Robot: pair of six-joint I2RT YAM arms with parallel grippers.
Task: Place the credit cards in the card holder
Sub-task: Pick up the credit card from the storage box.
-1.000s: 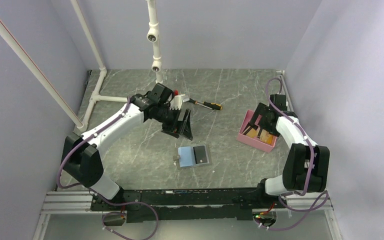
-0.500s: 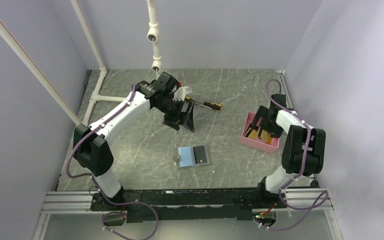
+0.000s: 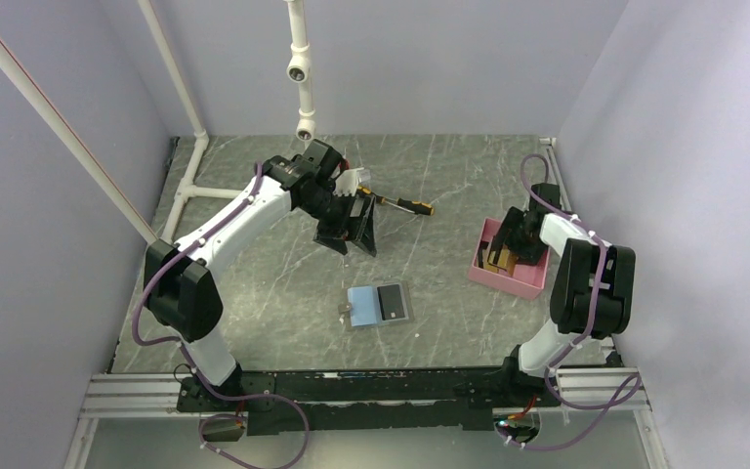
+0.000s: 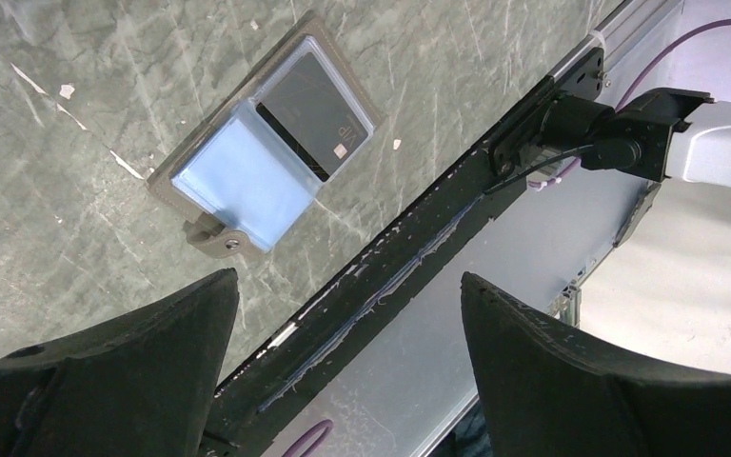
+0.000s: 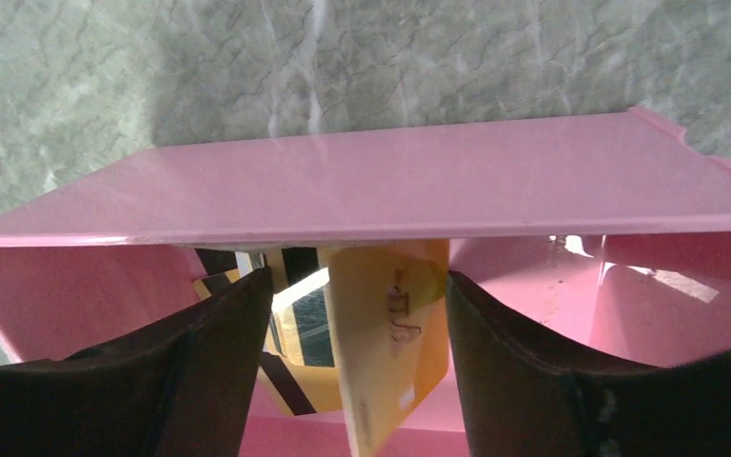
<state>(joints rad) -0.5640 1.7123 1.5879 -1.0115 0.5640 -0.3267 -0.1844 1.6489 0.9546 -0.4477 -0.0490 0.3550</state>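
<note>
My left arm (image 3: 244,210) rises from its base at the near left edge to a high elbow, then stretches out over the table (image 3: 273,283) toward the far middle. There the wrist bends over and the left jaws hang above the table, tipped back toward the near edge. A screwdriver (image 3: 405,203) lies just behind them. On the left wrist camera the left jaws are spread wide with nothing between them.

Past them I see the card holder (image 3: 379,305), well apart from that arm. It lies open and flat in the near middle of the table, light blue inside, with a dark card (image 3: 391,301) tucked in its pocket on the right-hand half.

My right arm (image 3: 586,264) is folded tight, its elbow raised near the right wall and its forearm angled toward the far side and down into the pink tray (image 3: 504,277) on the right of the table. On the right wrist camera the right jaws sit inside the tray, spread apart, one on each side of a tan card (image 5: 385,333) that stands tilted on its edge. There is a clear gap on one side of that card. Its other edge is right up against the jaw, and I cannot tell whether they touch. The other cards (image 5: 290,324), striped tan and black, lie on the tray floor behind it.
</note>
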